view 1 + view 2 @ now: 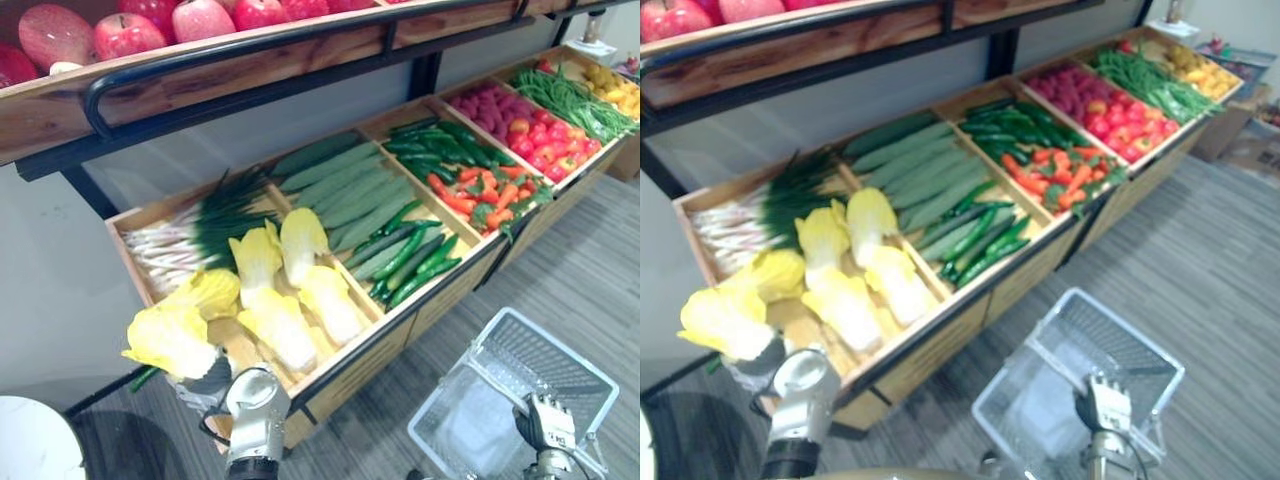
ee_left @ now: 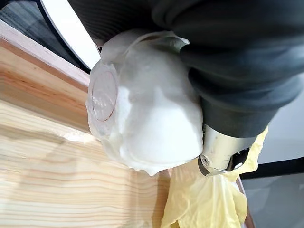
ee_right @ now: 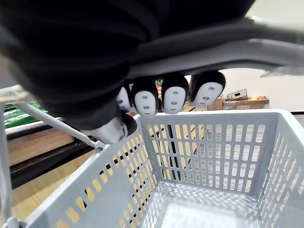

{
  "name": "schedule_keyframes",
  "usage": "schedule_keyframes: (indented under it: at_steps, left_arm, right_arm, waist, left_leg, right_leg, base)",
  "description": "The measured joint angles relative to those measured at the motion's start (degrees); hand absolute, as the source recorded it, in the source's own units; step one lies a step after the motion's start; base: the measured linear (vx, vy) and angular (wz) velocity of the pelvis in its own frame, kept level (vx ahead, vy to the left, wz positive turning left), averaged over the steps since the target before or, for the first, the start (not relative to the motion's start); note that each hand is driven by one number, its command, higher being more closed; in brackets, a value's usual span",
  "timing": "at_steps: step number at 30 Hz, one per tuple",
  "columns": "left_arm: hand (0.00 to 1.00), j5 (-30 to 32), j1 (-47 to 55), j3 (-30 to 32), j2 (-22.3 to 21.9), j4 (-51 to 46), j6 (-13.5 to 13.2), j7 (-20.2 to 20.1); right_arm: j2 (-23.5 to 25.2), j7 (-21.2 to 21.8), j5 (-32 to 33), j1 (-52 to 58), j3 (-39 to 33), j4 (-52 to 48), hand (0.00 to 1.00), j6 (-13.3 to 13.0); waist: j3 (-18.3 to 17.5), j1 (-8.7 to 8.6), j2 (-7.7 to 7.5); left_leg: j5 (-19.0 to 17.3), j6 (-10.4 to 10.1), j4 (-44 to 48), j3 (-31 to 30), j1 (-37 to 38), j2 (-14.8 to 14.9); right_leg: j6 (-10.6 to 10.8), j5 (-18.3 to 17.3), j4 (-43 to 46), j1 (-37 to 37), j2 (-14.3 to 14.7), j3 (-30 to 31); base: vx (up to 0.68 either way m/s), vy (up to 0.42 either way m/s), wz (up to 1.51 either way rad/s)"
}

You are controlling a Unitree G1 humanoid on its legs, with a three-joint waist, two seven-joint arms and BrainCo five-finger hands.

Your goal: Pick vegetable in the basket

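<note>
A napa cabbage with yellow leaves and a white base is held over the front left corner of the wooden crate. My left hand is shut on its base, fingers curled round it in the left wrist view. The grey plastic basket hangs low at the right above the floor, nothing inside it. My right hand is shut on the basket's handle, its dark-tipped fingers wrapped over the bar.
The long slanted crate holds more napa cabbages, green onions, cucumbers, green peppers, carrots and tomatoes. An upper shelf with apples overhangs the back. A white round object sits at lower left.
</note>
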Motion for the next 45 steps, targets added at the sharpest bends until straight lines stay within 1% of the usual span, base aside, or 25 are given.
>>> schedule_keyframes:
  at_steps: [3, 8, 13, 15, 18, 19, 22, 23, 24, 27, 29, 30, 31, 33, 34, 35, 36, 38, 39, 41, 42, 43, 45]
  left_arm:
    - [1.00, 0.01, 0.51, -0.80, 0.09, -0.48, 0.25, -1.29]
    - [1.00, 0.01, 2.29, -4.07, 0.46, -2.04, 0.49, -3.12]
    - [1.00, 0.67, 3.86, -9.05, 0.86, -5.61, 0.62, -5.96]
    - [1.00, 4.11, 4.20, -11.23, 1.09, -7.78, 0.24, -8.22]
    - [1.00, 6.69, 4.32, -12.91, 1.55, -10.77, -1.41, -10.59]
    - [1.00, 6.90, 4.37, -13.10, 1.90, -11.56, -1.54, -11.14]
    - [1.00, 9.20, 4.50, -14.04, 3.44, -15.01, -2.83, -13.59]
    - [1.00, 9.34, 4.85, -14.31, 4.66, -16.72, -3.25, -14.80]
    - [1.00, 11.29, 5.73, -14.52, 5.65, -18.44, -3.48, -16.98]
    - [1.00, 13.31, 6.58, -15.07, 7.22, -21.30, -3.85, -20.36]
    - [1.00, 13.71, 6.58, -15.12, 8.31, -23.04, -4.36, -24.12]
    - [1.00, 13.72, 6.67, -15.39, 8.74, -23.33, -4.77, -25.37]
    - [1.00, 13.72, 6.72, -15.98, 8.94, -23.94, -5.18, -27.60]
    - [1.00, 13.72, 6.82, -16.64, 8.92, -25.18, -5.92, -30.94]
    - [1.00, 13.72, 6.81, -16.93, 8.99, -25.37, -5.98, -31.62]
    - [1.00, 13.71, 6.83, -18.00, 9.22, -25.71, -6.30, -33.65]
    - [1.00, 13.68, 6.81, -18.51, 9.19, -25.73, -6.73, -35.78]
    - [1.00, 13.67, 6.81, -19.59, 9.36, -25.74, -7.33, -38.64]
    - [1.00, 13.67, 6.80, -20.26, 9.32, -25.74, -7.54, -40.88]
    - [1.00, 13.66, 6.85, -21.02, 9.51, -25.72, -7.56, -43.32]
    - [1.00, 13.53, 6.92, -21.92, 10.70, -25.70, -7.95, -46.30]
    - [1.00, 13.50, 6.93, -22.32, 11.49, -25.70, -8.24, -47.53]
    - [1.00, 12.54, 6.93, -23.06, 13.61, -25.70, -9.21, -52.47]
  right_arm:
    - [0.04, 0.48, 0.01, -1.09, 0.01, 1.35, 1.00, 0.01]
    - [0.04, 1.23, 0.01, -1.63, -0.01, 1.40, 1.00, 0.01]
    - [0.19, 2.40, 0.17, -2.72, -1.01, 3.45, 1.00, -0.21]
    - [0.38, 2.77, 1.28, -2.80, -1.86, 4.49, 1.00, -0.22]
    - [0.61, 3.30, 2.61, -2.63, -4.15, 6.15, 1.00, -0.73]
    - [0.62, 3.57, 2.76, -2.57, -4.43, 6.30, 1.00, -0.83]
    - [0.54, 5.00, 3.22, -2.54, -7.12, 8.11, 1.00, -1.92]
    - [0.53, 5.50, 4.16, -2.50, -7.96, 8.17, 1.00, -2.07]
    - [0.40, 6.58, 4.23, -2.49, -8.54, 8.17, 1.00, -2.18]
    - [-0.22, 7.96, 4.49, -2.41, -9.28, 8.13, 1.00, -2.66]
    - [-0.99, 10.67, 4.61, -2.82, -10.43, 7.68, 1.00, -3.55]
    - [-1.39, 11.66, 4.72, -2.80, -10.55, 7.38, 1.00, -3.82]
    - [-2.30, 13.25, 4.95, -2.79, -10.55, 6.82, 1.00, -4.21]
    - [-3.64, 15.94, 5.09, -2.78, -10.56, 5.13, 1.00, -4.28]
    - [-3.98, 16.48, 5.09, -2.77, -10.55, 4.81, 1.00, -4.28]
    - [-5.13, 18.14, 5.14, -2.79, -10.59, 3.35, 1.00, -4.35]
    - [-6.22, 19.54, 5.15, -2.85, -10.58, 1.41, 1.00, -4.42]
    - [-7.91, 21.81, 5.15, -2.96, -10.50, -1.72, 1.00, -4.56]
    - [-9.20, 23.42, 5.15, -3.10, -10.43, -3.84, 1.00, -4.71]
    - [-10.97, 25.47, 5.16, -3.90, -9.93, -5.68, 1.00, -4.88]
    - [-12.78, 27.53, 5.18, -4.92, -9.17, -7.12, 1.00, -5.13]
    - [-13.63, 28.31, 5.23, -5.47, -8.46, -7.69, 1.00, -5.15]
    - [-16.31, 31.84, 6.20, -7.65, -6.69, -9.73, 1.00, -5.42]
  waist:
    - [0.00, 0.07, 0.01]
    - [-0.03, 0.15, 0.04]
    - [-0.05, 0.19, 0.07]
    - [-0.10, 0.17, 0.16]
    - [-0.21, 0.14, 0.37]
    - [-0.25, 0.12, 0.42]
    - [-0.48, 0.05, 0.80]
    - [-0.60, 0.04, 1.02]
    - [-0.71, -0.05, 1.23]
    - [-0.98, -0.09, 1.69]
    - [-1.25, -0.24, 2.15]
    - [-1.36, -0.23, 2.32]
    - [-1.53, -0.24, 2.58]
    - [-1.65, -0.31, 2.77]
    - [-1.65, -0.49, 2.77]
    - [-1.69, -1.23, 2.85]
    - [-1.76, -1.60, 2.94]
    - [-1.95, -1.65, 3.26]
    - [-2.06, -1.91, 3.46]
    - [-1.94, -2.25, 3.73]
    - [-1.82, -2.52, 3.74]
    - [-1.84, -2.63, 3.99]
    - [-2.03, -2.75, 4.93]
  left_leg:
    - [0.01, -0.01, -0.02, -0.21, 0.05, -0.01]
    - [0.01, -0.01, -0.10, -0.29, 0.06, 0.02]
    - [0.01, -0.01, -0.11, -0.43, 0.05, -0.06]
    - [0.01, -0.01, -0.10, -0.87, -0.09, -0.07]
    - [0.01, -0.01, -0.09, -1.20, -0.19, -0.07]
    - [0.01, -0.01, -0.09, -1.20, -0.20, -0.07]
    - [0.01, -0.01, -0.07, -0.92, -0.16, -0.07]
    - [0.00, -0.02, -0.05, -0.34, -0.02, -0.02]
    - [-0.04, -0.05, -0.04, 0.33, 0.37, 0.01]
    - [-0.30, -0.16, -0.04, 2.10, 1.01, 0.10]
    - [-0.60, -0.24, 0.02, 4.63, 1.35, 0.16]
    - [-0.72, -0.25, 0.03, 5.26, 1.39, 0.14]
    - [-0.91, -0.34, -0.10, 6.83, 1.65, 0.11]
    - [-1.24, -0.44, -0.12, 9.55, 2.64, 0.08]
    - [-1.31, -0.48, -0.11, 9.98, 2.97, 0.07]
    - [-1.47, -0.56, -0.10, 11.33, 3.72, 0.06]
    - [-1.66, -0.66, -0.12, 12.78, 4.32, 0.05]
    - [-2.17, -0.87, -0.12, 15.75, 5.40, 0.11]
    - [-2.27, -0.87, -0.12, 17.17, 5.89, 0.09]
    - [-2.57, -0.96, -0.13, 19.55, 7.19, 0.02]
    - [-2.93, -1.20, -0.08, 21.97, 8.40, -0.12]
    - [-3.15, -1.38, -0.09, 22.97, 8.96, -0.19]
    - [-4.07, -2.01, -0.10, 27.03, 10.78, -0.60]
  right_leg:
    - [0.00, 0.00, -0.30, 0.47, -0.01, -0.35]
    - [0.00, 0.00, -0.38, 0.49, 0.02, -0.46]
    - [0.01, 0.00, -0.41, 0.54, -0.06, -0.60]
    - [0.01, 0.00, -0.51, 0.67, -0.06, -1.03]
    - [0.01, 0.00, -0.57, 0.77, -0.06, -1.30]
    - [0.01, 0.00, -0.58, 0.77, -0.05, -1.29]
    - [0.01, 0.00, -0.55, 0.65, -0.06, -0.98]
    - [0.03, 0.02, -0.47, 0.46, -0.02, -0.41]
    - [0.10, 0.07, -0.45, 0.38, 0.05, 0.40]
    - [0.17, 0.13, 0.00, -0.27, 0.18, 2.22]
    - [0.48, 0.36, 0.73, -1.80, 0.34, 4.79]
    - [0.59, 0.43, 0.86, -2.28, 0.36, 5.39]
    - [0.97, 0.68, 1.10, -3.12, 0.51, 7.01]
    - [1.05, 1.29, 1.08, -3.50, 0.77, 9.61]
    - [0.99, 1.42, 1.06, -3.56, 0.86, 10.11]
    - [1.04, 1.81, 0.99, -3.60, 1.08, 11.59]
    - [1.10, 2.17, 0.94, -3.79, 1.32, 13.04]
    - [1.27, 3.00, 0.69, -4.46, 1.82, 16.05]
    - [1.45, 3.66, 0.23, -4.58, 1.96, 17.51]
    - [1.44, 4.33, -0.07, -4.56, 2.36, 19.78]
    - [2.03, 4.83, -0.42, -4.62, 2.93, 22.10]
    - [2.07, 5.05, -0.65, -4.60, 3.03, 23.10]
    - [2.58, 5.71, -1.33, -4.72, 3.78, 27.01]
  base:
    - [0.01, -0.004, 0.06]
    - [0.00, -0.001, 0.01]
    - [0.00, 0.000, 0.01]
    - [0.02, -0.003, 0.08]
    - [0.02, -0.005, 0.06]
    - [0.00, 0.000, 0.00]
    - [0.00, 0.000, -0.04]
    - [0.00, 0.001, -0.22]
    - [0.00, 0.000, -0.25]
    - [-0.01, 0.004, -0.35]
    - [-0.02, 0.015, -0.54]
    - [-0.02, 0.018, -0.59]
    - [-0.02, 0.024, -0.61]
    - [-0.01, 0.024, -0.65]
    - [-0.01, 0.010, -0.58]
    - [-0.02, 0.002, -0.58]
    - [-0.04, 0.001, -0.76]
    - [-0.06, -0.002, -0.79]
    - [-0.06, -0.011, -0.76]
    - [-0.07, -0.014, -0.73]
    - [-0.10, -0.007, -0.75]
    - [-0.13, 0.007, -0.92]
    - [-0.10, 0.007, -0.87]
